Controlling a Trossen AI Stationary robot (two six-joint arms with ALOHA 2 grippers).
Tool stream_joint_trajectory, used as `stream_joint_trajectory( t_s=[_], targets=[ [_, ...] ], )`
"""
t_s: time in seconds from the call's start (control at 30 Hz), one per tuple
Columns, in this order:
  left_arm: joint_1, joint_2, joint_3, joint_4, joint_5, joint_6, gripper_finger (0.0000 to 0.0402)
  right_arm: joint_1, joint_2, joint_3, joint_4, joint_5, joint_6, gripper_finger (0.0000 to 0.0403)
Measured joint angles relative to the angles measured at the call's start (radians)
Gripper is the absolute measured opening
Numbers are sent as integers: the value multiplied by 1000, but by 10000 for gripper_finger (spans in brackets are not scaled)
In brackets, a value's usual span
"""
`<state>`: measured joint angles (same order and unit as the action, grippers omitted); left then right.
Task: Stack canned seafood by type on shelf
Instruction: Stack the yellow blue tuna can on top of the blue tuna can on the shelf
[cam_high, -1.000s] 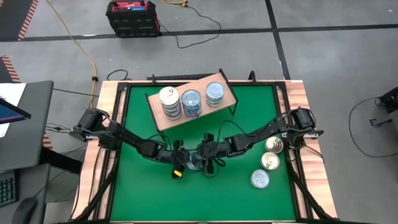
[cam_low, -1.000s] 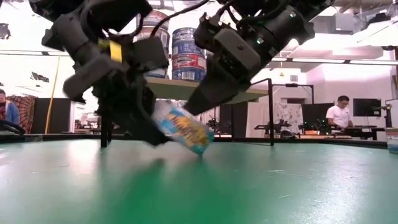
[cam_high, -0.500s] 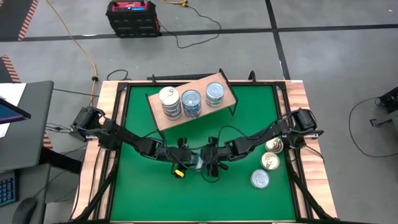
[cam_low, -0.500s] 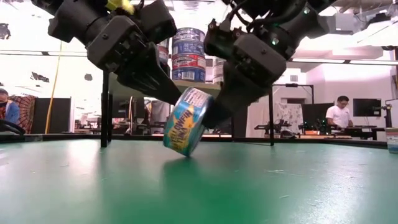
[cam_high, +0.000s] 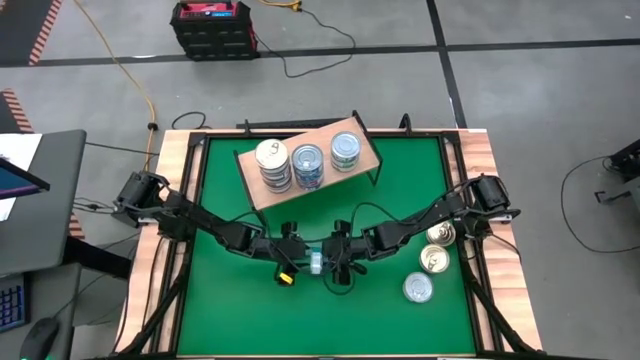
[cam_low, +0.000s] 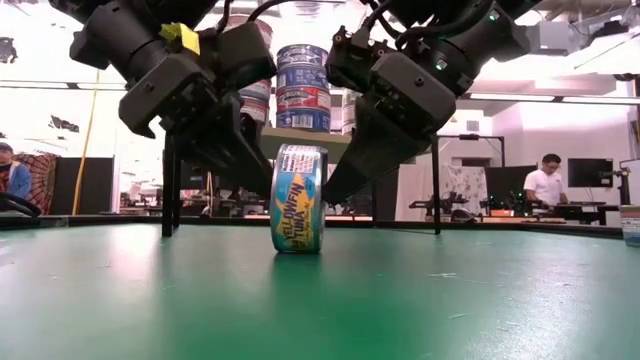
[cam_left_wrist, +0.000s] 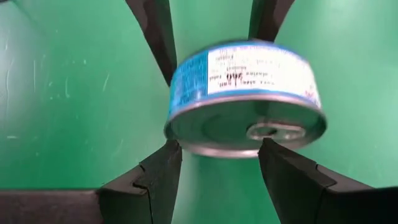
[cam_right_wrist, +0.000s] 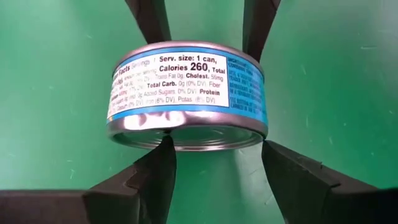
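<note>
One canned seafood tin (cam_low: 298, 198), blue-labelled, stands on its round wall on the green table (cam_high: 230, 310), between my two grippers. My left gripper (cam_left_wrist: 217, 149) comes slanting down at its pull-tab lid from the table's left. From the right, my right gripper (cam_right_wrist: 214, 149) slants down at its plain base. Both are open. Three stacks of tins (cam_high: 308, 165) rest on the shelf (cam_high: 262, 188), a light-wood board on black legs at the far middle. My left gripper has nothing between its fingers. Its two spread fingertips (cam_left_wrist: 169, 149) lie against the lid's lower rim (cam_left_wrist: 205, 148), slanting down from the table's left. The tin stands on its wall on the table. My right gripper also pinches nothing. Its spread fingertips (cam_right_wrist: 163, 149) lie against the lower rim of the tin's base (cam_right_wrist: 186, 142), slanting down from the table's right, opposite the left gripper.
Three loose tins (cam_high: 434, 259) lie flat near the table's right edge, beside the right arm. The wooden rim (cam_high: 495, 300) borders the table. Bare green surface lies toward the near edge. People (cam_low: 548, 185) sit in the room behind.
The tin, which lay tilted between the two grippers, has been tipped up and now stands upright on its round wall. The left gripper has risen a little along the lid side. Neither gripper's finger gap has changed.
</note>
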<state>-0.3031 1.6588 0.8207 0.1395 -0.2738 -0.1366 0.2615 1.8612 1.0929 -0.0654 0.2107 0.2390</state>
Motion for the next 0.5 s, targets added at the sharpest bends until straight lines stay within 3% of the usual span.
stream_joint_trajectory(
  t_s=[0.3,0.43,0.5],
  targets=[
    [-8,-114,-1,-164,-1,38,206,5,-19,0,-59,7,41,260],
    [-48,-194,-1,-180,-6,-55,206,33,-67,2,-129,141,97,260],
    [-87,-204,-1,-161,-72,-99,206,55,-80,1,-147,233,133,260]
  ],
)
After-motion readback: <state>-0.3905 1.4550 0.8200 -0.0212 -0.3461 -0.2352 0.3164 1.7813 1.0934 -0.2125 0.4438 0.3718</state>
